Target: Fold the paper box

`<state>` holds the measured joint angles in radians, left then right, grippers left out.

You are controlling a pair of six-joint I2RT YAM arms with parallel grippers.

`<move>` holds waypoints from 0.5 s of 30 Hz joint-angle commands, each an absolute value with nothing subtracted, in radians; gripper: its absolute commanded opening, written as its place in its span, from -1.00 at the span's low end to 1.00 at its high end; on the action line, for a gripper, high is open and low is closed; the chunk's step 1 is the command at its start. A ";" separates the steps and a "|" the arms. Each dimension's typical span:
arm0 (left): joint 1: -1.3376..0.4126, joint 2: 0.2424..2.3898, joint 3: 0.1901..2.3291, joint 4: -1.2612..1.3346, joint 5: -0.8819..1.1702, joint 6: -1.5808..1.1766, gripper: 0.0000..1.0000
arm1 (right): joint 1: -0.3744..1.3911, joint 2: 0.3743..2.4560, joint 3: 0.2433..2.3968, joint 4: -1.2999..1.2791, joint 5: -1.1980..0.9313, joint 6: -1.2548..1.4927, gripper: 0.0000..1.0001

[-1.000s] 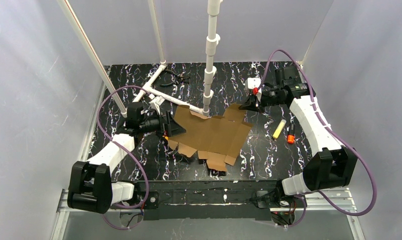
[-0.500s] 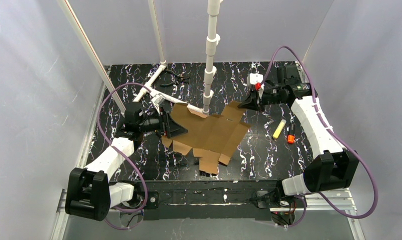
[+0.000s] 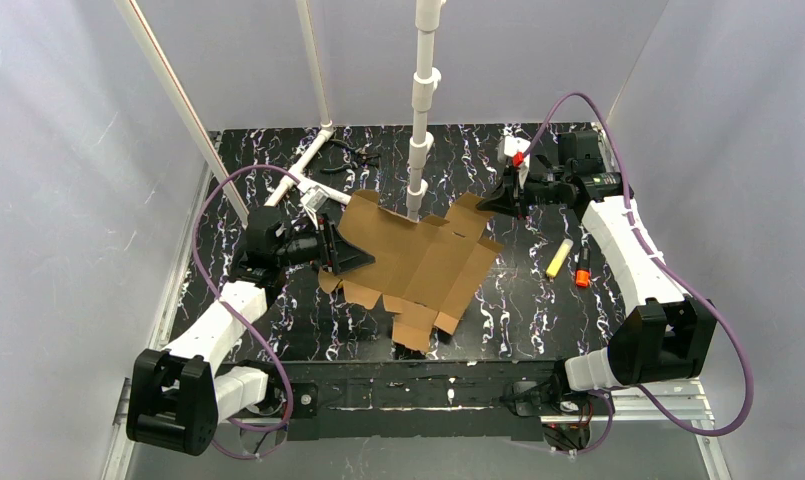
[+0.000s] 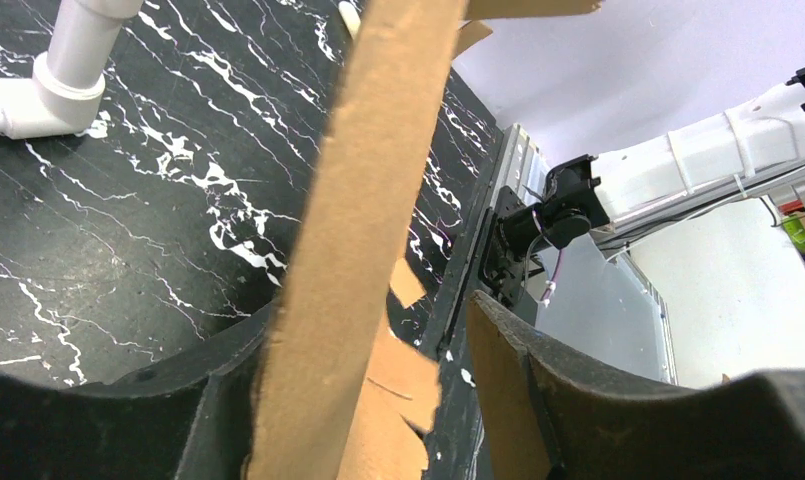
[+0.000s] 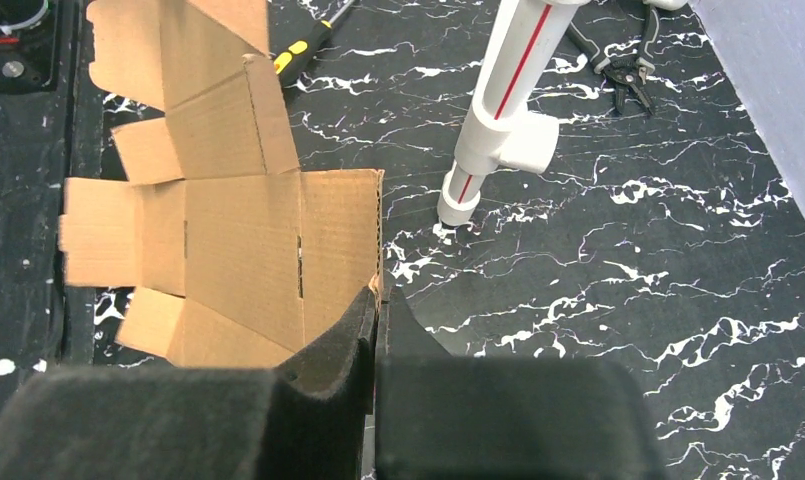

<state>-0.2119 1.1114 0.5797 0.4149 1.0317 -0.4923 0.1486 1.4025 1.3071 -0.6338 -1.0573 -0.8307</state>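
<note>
The paper box (image 3: 418, 260) is a flat brown cardboard sheet with flaps, held tilted above the black marbled table (image 3: 538, 310). My right gripper (image 3: 488, 205) is shut on its far right corner; the right wrist view shows the jaws (image 5: 378, 300) pinching the sheet's edge (image 5: 238, 250). My left gripper (image 3: 336, 255) is at the sheet's left edge. In the left wrist view the cardboard (image 4: 368, 200) passes between the spread fingers (image 4: 373, 310), lying against the left one, with a gap to the right one.
An upright white PVC pipe (image 3: 420, 110) stands just behind the sheet, also in the right wrist view (image 5: 503, 100). A PVC frame (image 3: 298, 175) and pliers (image 3: 356, 152) lie at the back left. A yellow marker (image 3: 559, 258) and an orange one (image 3: 582, 268) lie right.
The right gripper has stayed almost still with the sheet's corner. The sheet has risen and tilted. The left gripper has risen along with it.
</note>
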 commanded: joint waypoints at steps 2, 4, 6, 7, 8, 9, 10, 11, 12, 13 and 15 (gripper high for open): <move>-0.213 1.066 0.573 0.432 1.025 -0.479 -0.08 | 0.137 1.364 1.281 -0.544 -1.048 -0.763 -0.97; -0.213 1.072 0.576 0.433 1.028 -0.486 -0.22 | 0.137 1.364 1.274 -0.540 -1.045 -0.761 -0.97; -0.213 1.080 0.581 0.433 1.035 -0.494 -0.22 | 0.137 1.365 1.268 -0.535 -1.041 -0.757 -0.97; -0.213 1.085 0.584 0.432 1.042 -0.497 -0.21 | 0.137 1.365 1.266 -0.534 -1.037 -0.754 -0.97; -0.213 1.089 0.588 0.431 1.051 -0.500 -0.20 | 0.137 1.367 1.264 -0.533 -1.031 -0.752 -0.97; -0.213 1.094 0.594 0.431 1.060 -0.502 -0.19 | 0.137 1.368 1.263 -0.532 -1.027 -0.750 -0.97; -0.213 1.098 0.596 0.432 1.067 -0.505 -0.19 | 0.137 1.369 1.263 -0.530 -1.024 -0.749 -0.97; -0.213 1.104 0.598 0.432 1.072 -0.507 -0.19 | 0.137 1.371 1.262 -0.527 -1.022 -0.745 -0.97; -0.213 1.109 0.597 0.432 1.077 -0.508 -0.17 | 0.137 1.373 1.262 -0.525 -1.020 -0.740 -0.97; -0.213 1.112 0.596 0.433 1.080 -0.507 -0.12 | 0.137 1.374 1.262 -0.520 -1.017 -0.732 -0.97; -0.213 1.113 0.591 0.432 1.073 -0.501 0.05 | 0.137 1.378 1.262 -0.510 -1.015 -0.712 -0.97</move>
<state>-0.2119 1.1122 0.5797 0.4191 1.0409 -0.5056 0.1394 1.3994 1.2613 -0.5625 -1.0153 -0.7570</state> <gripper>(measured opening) 0.456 0.062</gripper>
